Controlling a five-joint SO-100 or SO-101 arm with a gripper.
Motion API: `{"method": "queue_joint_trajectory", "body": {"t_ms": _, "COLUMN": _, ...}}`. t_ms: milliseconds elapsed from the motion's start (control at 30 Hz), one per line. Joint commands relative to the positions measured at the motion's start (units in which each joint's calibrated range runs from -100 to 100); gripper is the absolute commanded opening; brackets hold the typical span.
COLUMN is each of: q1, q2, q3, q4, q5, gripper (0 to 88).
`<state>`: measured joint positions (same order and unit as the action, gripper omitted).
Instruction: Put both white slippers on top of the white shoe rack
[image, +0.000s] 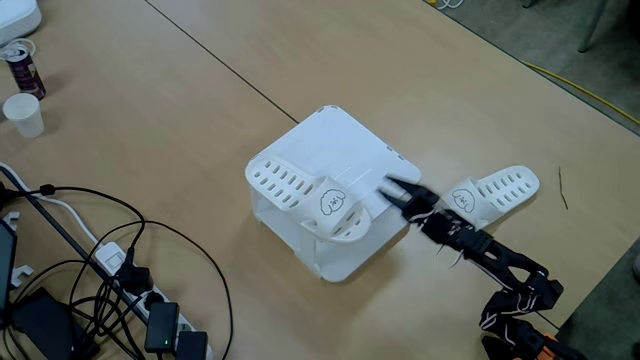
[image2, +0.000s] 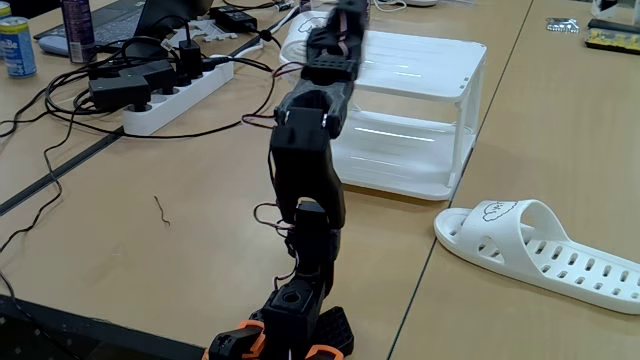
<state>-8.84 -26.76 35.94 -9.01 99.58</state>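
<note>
We see one slipper lying on the rack, its cartoon face showing; no writing is legible. The gripper hovers beside it, jaws parted and empty. The other slipper rests on the table near the rack.

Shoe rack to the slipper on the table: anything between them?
The gripper hovers between the shoe rack and the slipper in that fixed view.
</note>
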Motion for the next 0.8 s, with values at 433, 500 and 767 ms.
{"method": "queue_joint_trajectory", "body": {"t_ms": 433, "q1": 29.2, "q2": -17.0, "q3": 26.9, "q4": -0.4, "q5": 0.4, "gripper": 19.0}}
{"method": "queue_joint_trajectory", "body": {"t_ms": 500, "q1": 32.7, "q2": -17.0, "q3": 27.9, "q4": -0.4, "q5": 0.4, "gripper": 19.0}}
{"method": "queue_joint_trajectory", "body": {"t_ms": 767, "q1": 37.2, "q2": -18.3, "q3": 33.7, "q4": -0.7, "q5": 0.4, "gripper": 19.1}}
